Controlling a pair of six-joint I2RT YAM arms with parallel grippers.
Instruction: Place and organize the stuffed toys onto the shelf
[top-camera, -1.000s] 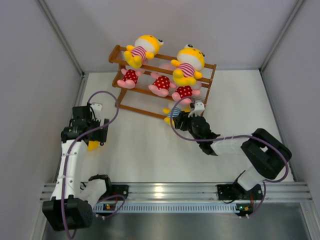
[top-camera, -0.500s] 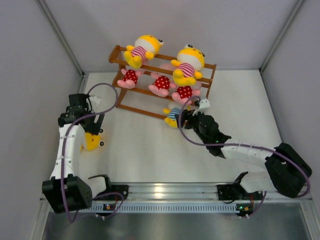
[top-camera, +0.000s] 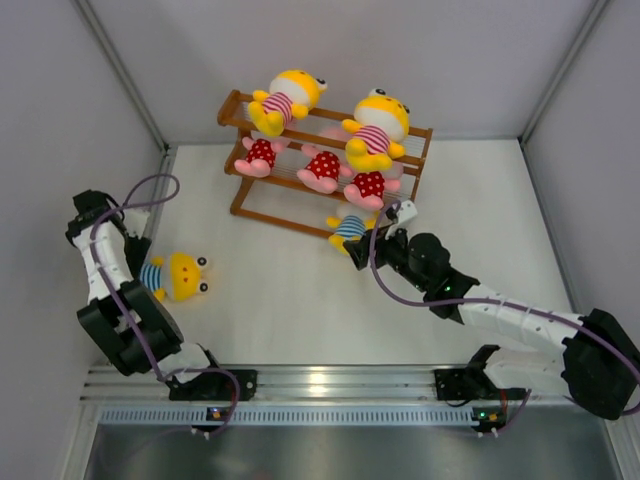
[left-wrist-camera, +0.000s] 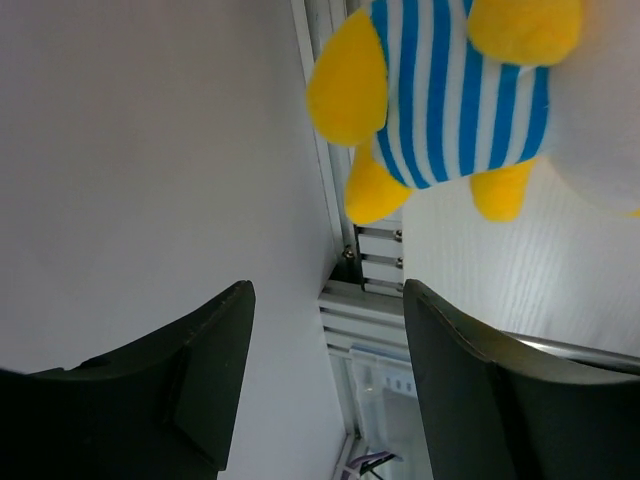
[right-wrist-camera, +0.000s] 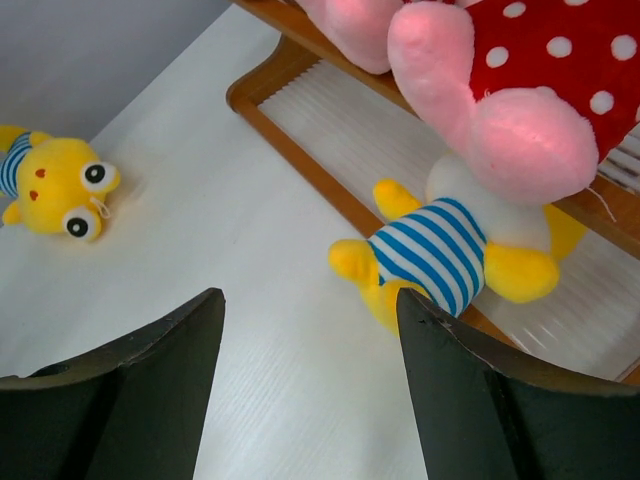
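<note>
Hanging close to the left wall, the left gripper (left-wrist-camera: 325, 300) has its two fingers spread apart with nothing between them. A loose yellow toy in a blue-striped shirt (left-wrist-camera: 440, 90) lies on the white table (top-camera: 300, 310) just ahead of those fingertips, apart from them, body and legs nearest the gripper. From above, this toy (top-camera: 175, 275) lies face up on the gripper's inner side, toward the middle of the table.

The right gripper (right-wrist-camera: 308, 300) also stands with fingers apart and empty. Straight ahead of it, slightly to its right and not touching, a second blue-striped yellow toy (right-wrist-camera: 440, 250) lies at the front edge of the lowest tier of the shelf (right-wrist-camera: 300, 150). Above that toy, a pink toy in a red dotted outfit (right-wrist-camera: 520, 90) sits on the middle tier. Beyond the right gripper, two more pink toys (top-camera: 262, 155) (top-camera: 322, 168) share that tier, and two yellow toys in pink-striped shirts (top-camera: 285, 100) (top-camera: 378, 128) sit on the top tier
</note>
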